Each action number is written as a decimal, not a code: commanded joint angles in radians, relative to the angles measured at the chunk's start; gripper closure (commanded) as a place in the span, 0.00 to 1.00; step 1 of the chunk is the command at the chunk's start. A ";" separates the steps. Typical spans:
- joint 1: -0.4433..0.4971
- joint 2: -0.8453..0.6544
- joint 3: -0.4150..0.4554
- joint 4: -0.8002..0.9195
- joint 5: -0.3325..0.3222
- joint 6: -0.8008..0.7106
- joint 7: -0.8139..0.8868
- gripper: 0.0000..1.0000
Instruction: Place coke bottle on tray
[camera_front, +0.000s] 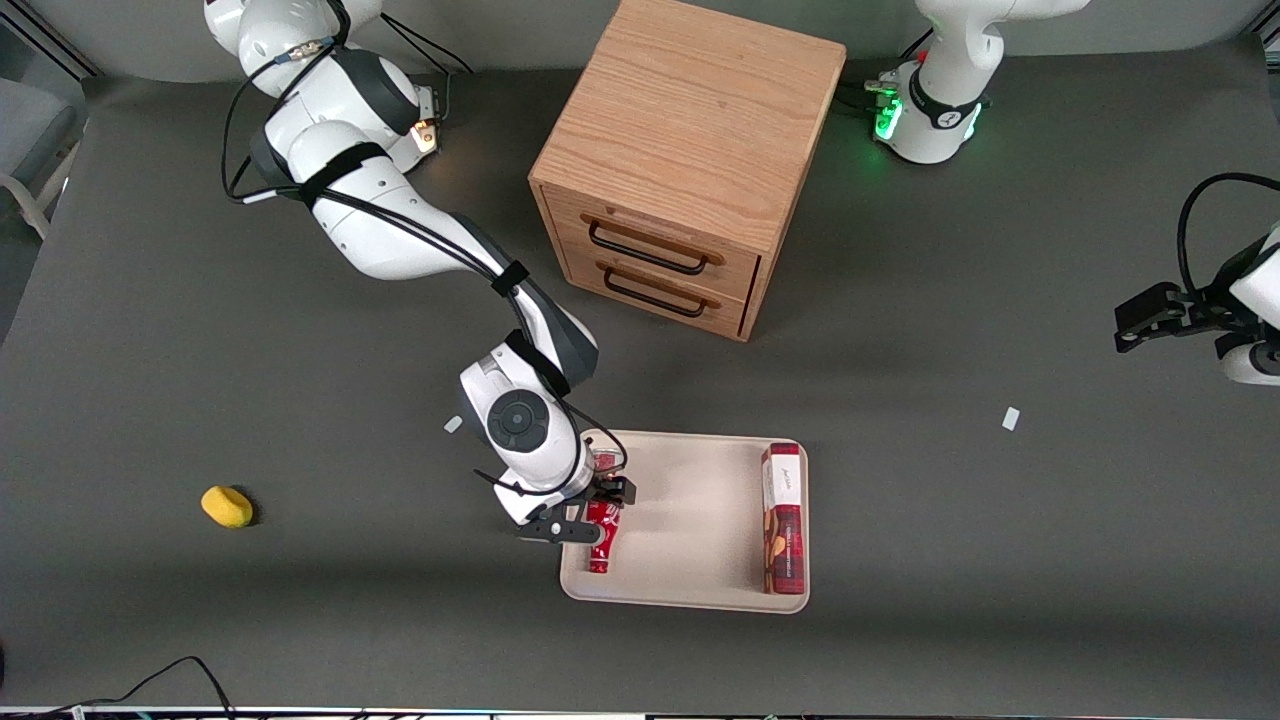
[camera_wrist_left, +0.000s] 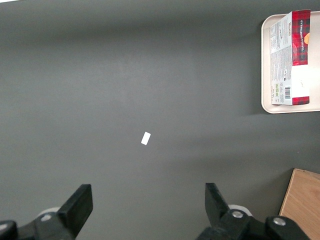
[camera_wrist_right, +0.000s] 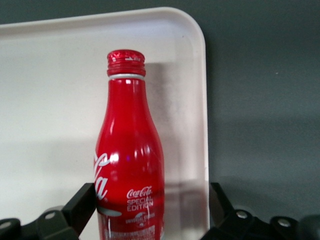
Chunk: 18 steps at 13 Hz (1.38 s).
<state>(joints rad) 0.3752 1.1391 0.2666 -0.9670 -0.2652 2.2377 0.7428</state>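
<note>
The coke bottle (camera_front: 602, 541) lies flat on the beige tray (camera_front: 690, 520), at the tray's end toward the working arm, with its cap pointing toward the front camera. In the right wrist view the red bottle (camera_wrist_right: 129, 165) rests on the tray (camera_wrist_right: 60, 75) close to its rim. My right gripper (camera_front: 592, 512) hovers over the bottle's base end. My gripper (camera_wrist_right: 150, 205) is open: one finger (camera_wrist_right: 82, 202) is beside the bottle and the other finger (camera_wrist_right: 220, 202) stands well clear of it.
A red-and-white box (camera_front: 785, 530) lies on the tray's end toward the parked arm, also in the left wrist view (camera_wrist_left: 290, 60). A wooden two-drawer cabinet (camera_front: 690, 150) stands farther from the front camera. A yellow object (camera_front: 227, 506) lies toward the working arm's end.
</note>
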 joint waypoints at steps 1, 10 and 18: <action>0.008 -0.013 -0.010 0.008 -0.019 -0.001 0.013 0.00; -0.114 -0.279 0.000 -0.089 -0.009 -0.179 -0.008 0.00; -0.297 -0.950 -0.137 -0.760 0.247 -0.194 -0.399 0.00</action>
<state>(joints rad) 0.0799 0.4319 0.1894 -1.4650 -0.0849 2.0371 0.4145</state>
